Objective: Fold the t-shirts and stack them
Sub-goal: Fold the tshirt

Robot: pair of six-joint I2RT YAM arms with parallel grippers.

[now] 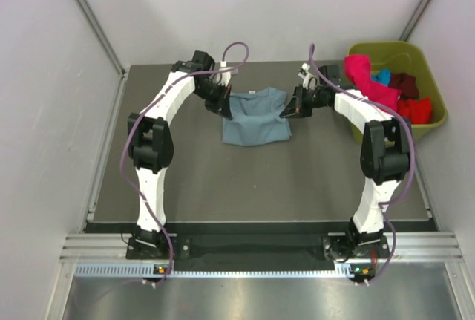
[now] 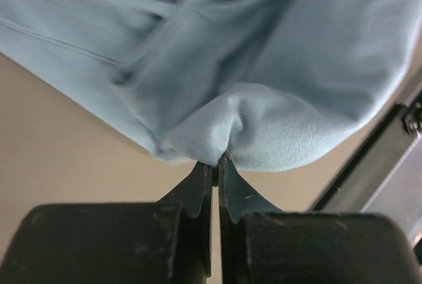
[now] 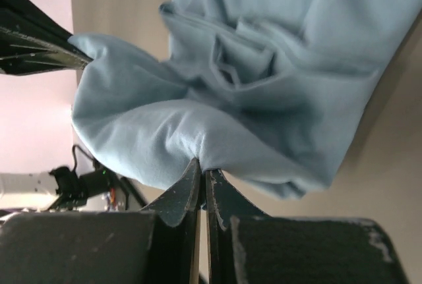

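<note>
A dusty grey-blue t-shirt [image 1: 256, 118] hangs and drapes at the middle back of the table, held at both sides. My left gripper [image 1: 225, 110] is shut on its left edge; the wrist view shows cloth [image 2: 264, 126] pinched between the closed fingertips [image 2: 217, 164]. On the shirt's right edge, my right gripper [image 1: 286, 112] is shut as well, with a fold of the fabric [image 3: 198, 126] caught at its tips [image 3: 202, 167]. Other t-shirts lie in the bin: bright pink [image 1: 371, 82], red [image 1: 415, 110], dark maroon [image 1: 404, 82] and a bit of turquoise [image 1: 384, 76].
An olive-green plastic bin [image 1: 427, 67] stands at the back right, beside the right arm. Grey walls close the table in on the left, back and right. A metal rail [image 1: 260, 257] runs along the near edge at the arm bases.
</note>
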